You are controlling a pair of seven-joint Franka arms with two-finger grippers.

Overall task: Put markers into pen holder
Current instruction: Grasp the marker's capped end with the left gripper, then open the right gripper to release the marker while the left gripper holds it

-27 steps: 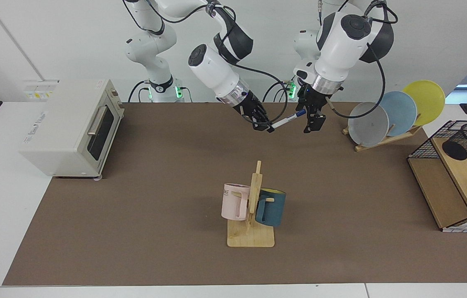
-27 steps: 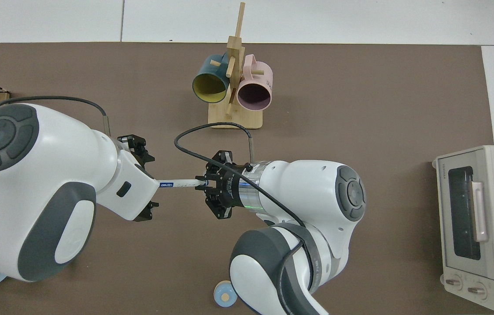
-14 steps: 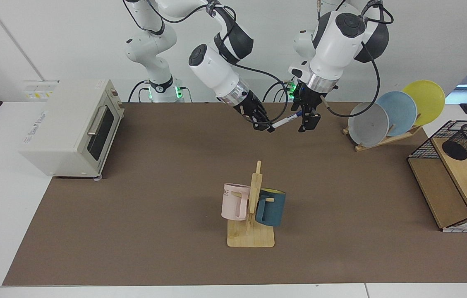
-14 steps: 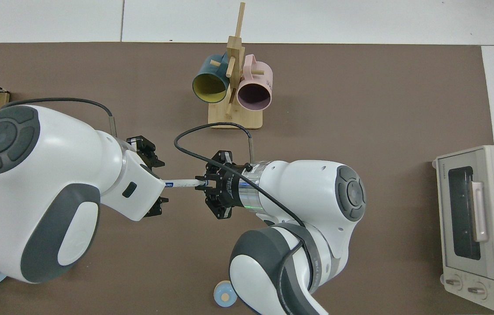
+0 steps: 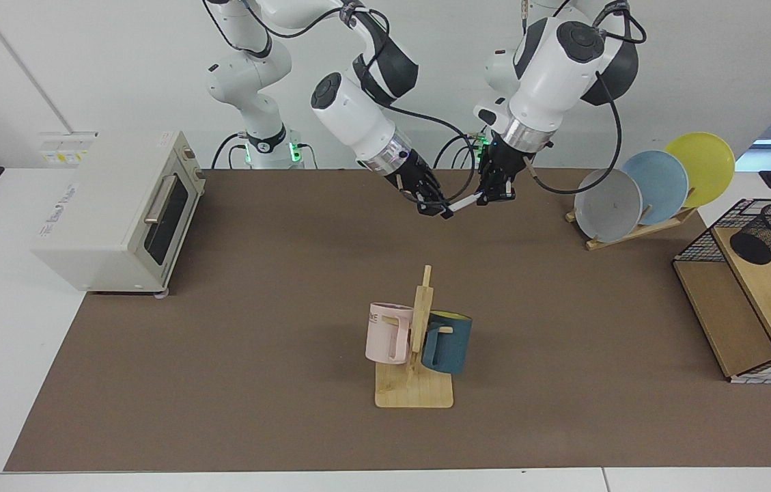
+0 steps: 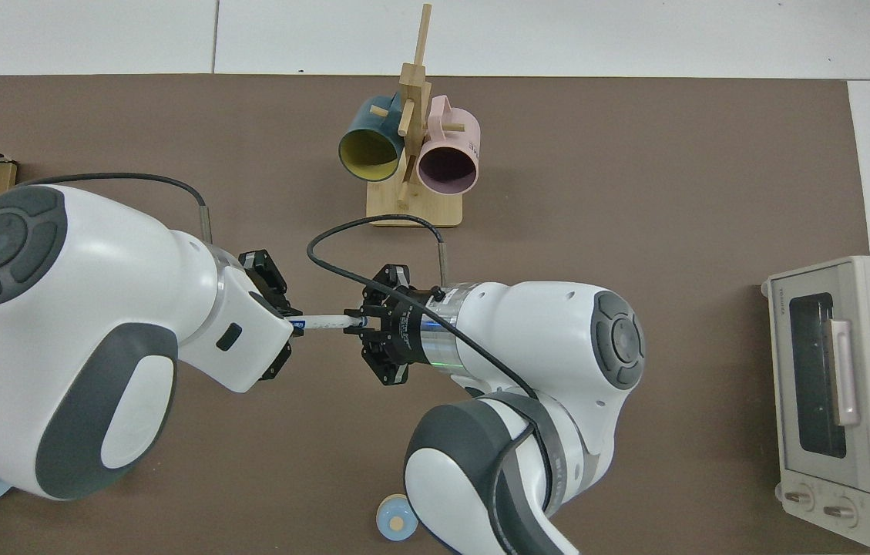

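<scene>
The marker (image 5: 464, 201) hangs at a slant above the mat at the back middle, a slim white pen (image 6: 323, 324). My right gripper (image 5: 441, 208) is shut on its white end, also seen from above (image 6: 354, 324). My left gripper (image 5: 491, 195) has come up to the marker's other end and covers the blue cap; from above it (image 6: 288, 324) sits right at that end. The pen holder (image 5: 767, 232), a black mesh cup, stands upright on the wooden shelf at the far right edge, well away from both grippers.
A wire basket with wooden shelves (image 5: 733, 321) holds the pen holder. A plate rack (image 5: 651, 184) stands beside it. A mug tree (image 5: 416, 342) with pink and teal mugs is mid-table. A toaster oven (image 5: 119, 205) is opposite. A small blue disc (image 6: 396, 524) lies near an arm.
My left gripper has moved in along the marker towards the right gripper and now covers the blue cap. The right gripper and marker have stayed in place.
</scene>
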